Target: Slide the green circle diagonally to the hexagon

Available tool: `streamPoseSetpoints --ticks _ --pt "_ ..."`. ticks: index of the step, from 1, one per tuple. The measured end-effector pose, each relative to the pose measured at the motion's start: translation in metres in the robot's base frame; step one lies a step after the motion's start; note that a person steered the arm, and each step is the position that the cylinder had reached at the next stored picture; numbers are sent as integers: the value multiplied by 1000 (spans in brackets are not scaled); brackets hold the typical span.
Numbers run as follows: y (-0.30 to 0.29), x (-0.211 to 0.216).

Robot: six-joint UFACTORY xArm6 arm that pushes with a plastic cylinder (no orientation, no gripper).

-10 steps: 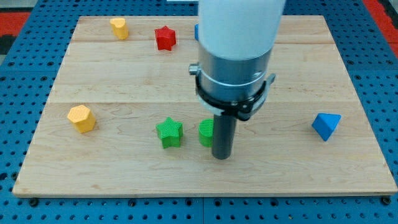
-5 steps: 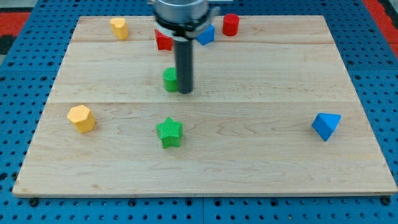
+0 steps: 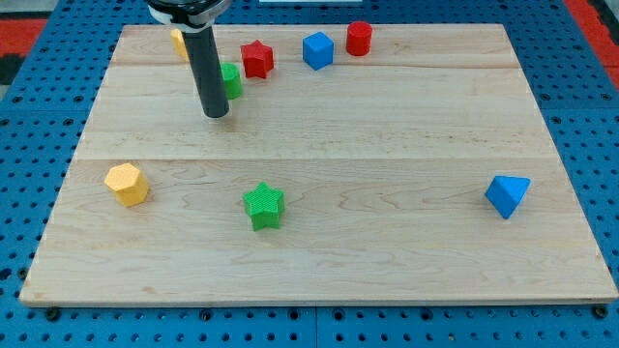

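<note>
Green circle (image 3: 232, 79) sits near the view's top left of the wooden board (image 3: 387, 242), partly hidden behind the dark rod (image 3: 206, 68); only its right part shows. It lies just left of the red star (image 3: 256, 59) and apart from it by a small gap. Rod covers the circle's left side, so contact can't be confirmed, looks touching or very close. My tip (image 3: 216, 114) rests on the board just below-left of the green circle. No jaws on this rig, just a plain rod, so nothing to spread or clamp.

Yellow block (image 3: 178, 41), shape unclear, is at the top left, partly hidden behind the rod, a good part of it showing at the rod's left edge. Green circle is just right and slightly below it.

Blue cube (image 3: 317, 49) is right of the red star, red cylinder (image 3: 359, 38) right of that, both along the top edge. Yellow hexagon (image 3: 127, 184) sits at the view's left, lower down, well apart from the tip. Green star (image 3: 263, 205) is near the lower middle. Blue triangular block (image 3: 507, 195) is at the view's right, well apart from everything else.
</note>
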State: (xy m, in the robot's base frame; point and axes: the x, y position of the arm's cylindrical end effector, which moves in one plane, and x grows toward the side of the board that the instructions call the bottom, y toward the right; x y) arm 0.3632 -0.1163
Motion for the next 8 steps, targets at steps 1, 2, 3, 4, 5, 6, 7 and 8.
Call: streamPoseSetpoints --ticks 1,2,3,4,5,6,7,8 --pt "19 -41" --pt "-1 -51" --pt "-6 -54" --pt "-2 -65" --pt "-21 -64" --pt "-21 -91" --pt "-22 -69" --pt "-27 -13"
